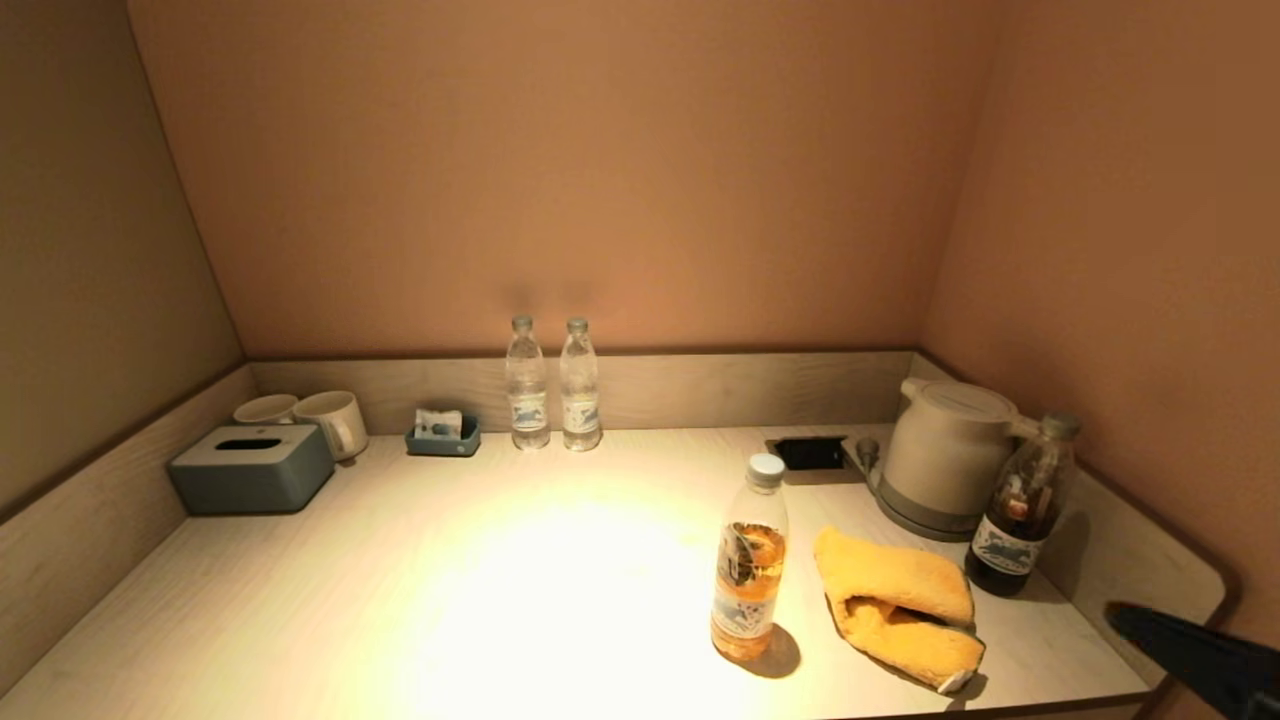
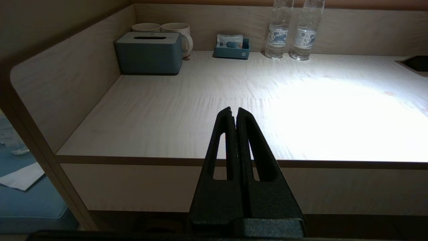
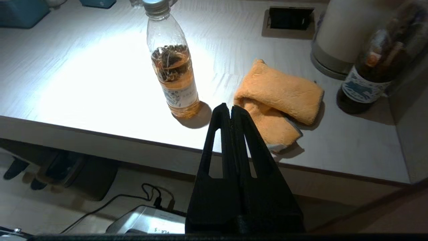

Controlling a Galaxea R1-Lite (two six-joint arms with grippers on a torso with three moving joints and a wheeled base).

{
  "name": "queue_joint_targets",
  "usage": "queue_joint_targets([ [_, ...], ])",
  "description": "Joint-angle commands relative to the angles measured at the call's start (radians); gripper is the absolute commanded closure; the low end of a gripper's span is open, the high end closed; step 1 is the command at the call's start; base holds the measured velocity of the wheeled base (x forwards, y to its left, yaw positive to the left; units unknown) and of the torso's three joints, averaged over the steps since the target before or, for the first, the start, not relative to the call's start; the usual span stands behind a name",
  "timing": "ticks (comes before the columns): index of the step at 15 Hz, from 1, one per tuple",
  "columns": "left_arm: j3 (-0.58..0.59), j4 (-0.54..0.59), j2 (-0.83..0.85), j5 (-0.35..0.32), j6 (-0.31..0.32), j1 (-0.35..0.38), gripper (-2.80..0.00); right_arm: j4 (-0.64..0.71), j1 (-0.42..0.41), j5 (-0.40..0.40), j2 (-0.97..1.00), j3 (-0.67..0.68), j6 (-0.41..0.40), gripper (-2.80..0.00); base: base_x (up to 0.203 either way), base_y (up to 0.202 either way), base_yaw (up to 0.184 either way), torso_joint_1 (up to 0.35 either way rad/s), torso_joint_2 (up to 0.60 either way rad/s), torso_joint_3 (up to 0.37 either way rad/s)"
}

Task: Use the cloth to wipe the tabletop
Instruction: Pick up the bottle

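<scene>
Your cloth (image 1: pixel 895 607) is the orange terry one lying folded over itself in the lower right of the head view, near the front edge of the tabletop (image 1: pixel 520 590). It looks soft, light and limp — expect it to sag and unfold once lifted, so a pinch on the thick upper fold near its middle should give you more to hold than the thin grey-trimmed corner at the front edge.

The right gripper (image 3: pixel 230 108) hangs off the front edge just short of the cloth, its fingers pressed together with nothing between them; you would have to spread them before going down. In the head view only a dark tip of it shows at the lower right corner (image 1: pixel 1195 650).

Watch the neighbours. A tea bottle (image 1: pixel 750 560) with a white cap stands just left of the cloth — tall, narrow, probably easy to tip. A dark bottle (image 1: pixel 1020 510) stands just behind the cloth's right end, beside the white kettle (image 1: pixel 945 455); a black recessed socket (image 1: pixel 810 453) lies left of the kettle. Any sweep leftward meets the tea bottle first.

Further out, along the back wall: two water bottles (image 1: pixel 553 385) in the middle, a small blue tray (image 1: pixel 442 436), two mugs (image 1: pixel 305 415) and a grey tissue box (image 1: pixel 250 468) in the left corner.

The left gripper (image 2: pixel 234 112) waits off the front edge on the left side, fingers also closed together and empty.
</scene>
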Motion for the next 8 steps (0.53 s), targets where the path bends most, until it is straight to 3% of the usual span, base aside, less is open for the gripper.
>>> queue_joint_targets([
  [1, 0.0, 0.0, 0.0, 0.0, -0.001, 0.0, 0.0, -0.374, 0.033, 0.029, 0.327, -0.073, -0.001, 0.0, 0.0, 0.0, 0.0, 0.0, 0.0, 0.0],
  [5, 0.0, 0.0, 0.0, 0.0, -0.001, 0.0, 0.0, -0.559, 0.129, 0.013, 0.528, -0.178, -0.001, 0.0, 0.0, 0.0, 0.0, 0.0, 0.0, 0.0],
  [8, 0.0, 0.0, 0.0, 0.0, -0.001, 0.0, 0.0, -0.753, 0.169, -0.031, 0.674, -0.178, -0.021, 0.0, 0.0, 0.0, 0.0, 0.0, 0.0, 0.0],
])
